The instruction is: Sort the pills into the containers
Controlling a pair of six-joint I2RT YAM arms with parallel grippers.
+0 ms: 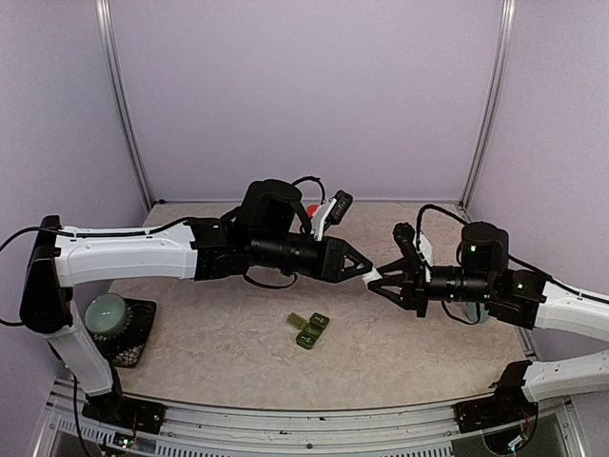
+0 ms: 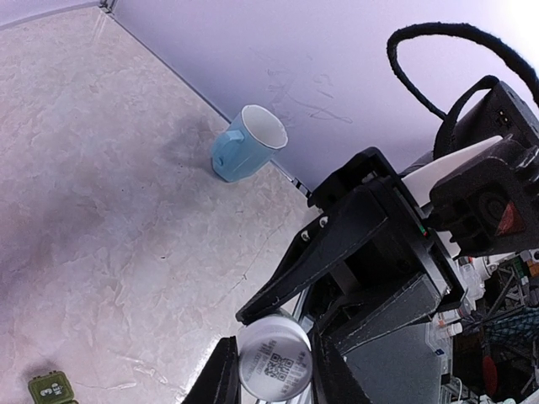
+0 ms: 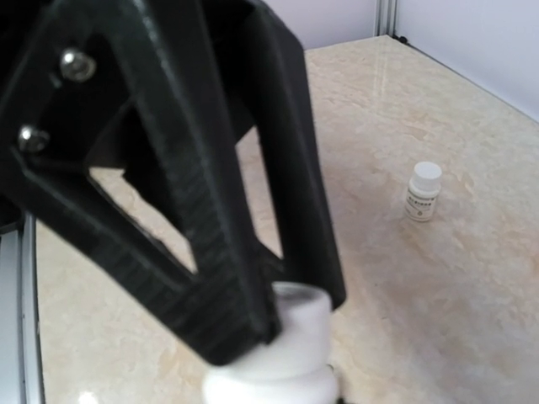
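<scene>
Two grippers share one white pill bottle (image 2: 274, 366) in mid-air at centre frame. The left gripper (image 1: 360, 266) pinches its body, and the right gripper (image 1: 383, 280) sits narrow on the cap end. A twist against a weak hold could drop the bottle or scatter pills. The containers (image 1: 308, 330), a dark green strip with yellowish insides, lie on the table (image 1: 219, 324) at lower centre.

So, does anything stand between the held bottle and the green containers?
Nothing visible does. The white bottle held by the left gripper hangs over the table; the containers lie toward the near edge, only tabletop between.
</scene>
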